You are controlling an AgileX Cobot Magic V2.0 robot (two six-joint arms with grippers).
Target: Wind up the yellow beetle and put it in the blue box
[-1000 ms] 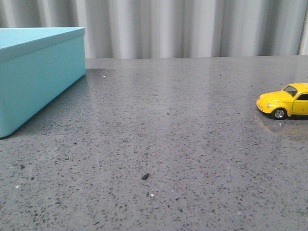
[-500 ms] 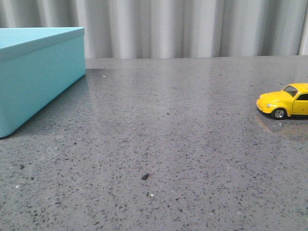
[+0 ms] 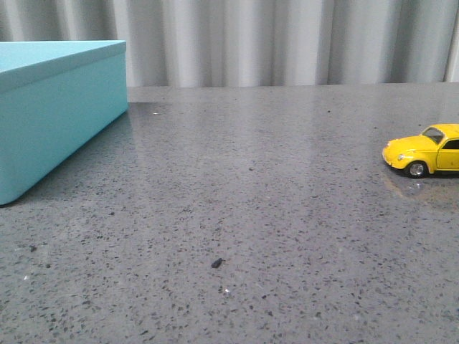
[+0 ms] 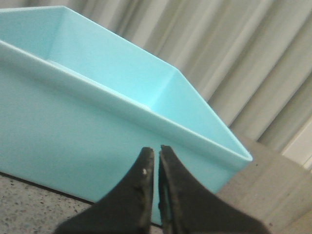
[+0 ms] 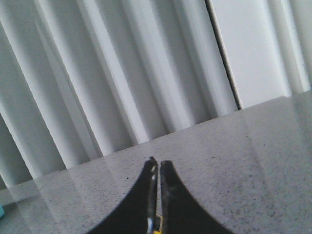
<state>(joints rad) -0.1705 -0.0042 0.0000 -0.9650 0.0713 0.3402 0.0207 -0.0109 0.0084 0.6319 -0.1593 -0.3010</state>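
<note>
Half the yellow beetle [image 3: 424, 151] runs off the table's [image 3: 251, 215] right edge of frame; the blue box [image 3: 50, 107] far left is also cropped. Left gripper [image 4: 156, 163] and right gripper [image 5: 158, 170] are both pinched closed, holding nothing; a yellow sliver beneath the right fingers is unclear.

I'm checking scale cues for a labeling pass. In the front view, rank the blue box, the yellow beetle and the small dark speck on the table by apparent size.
1. blue box, largest though cropped
2. yellow beetle, also cropped
3. dark speck, smallest

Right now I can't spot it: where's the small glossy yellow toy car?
Front view: the yellow toy car stands at the grey table's right edge, far from the turquoise box.
</note>
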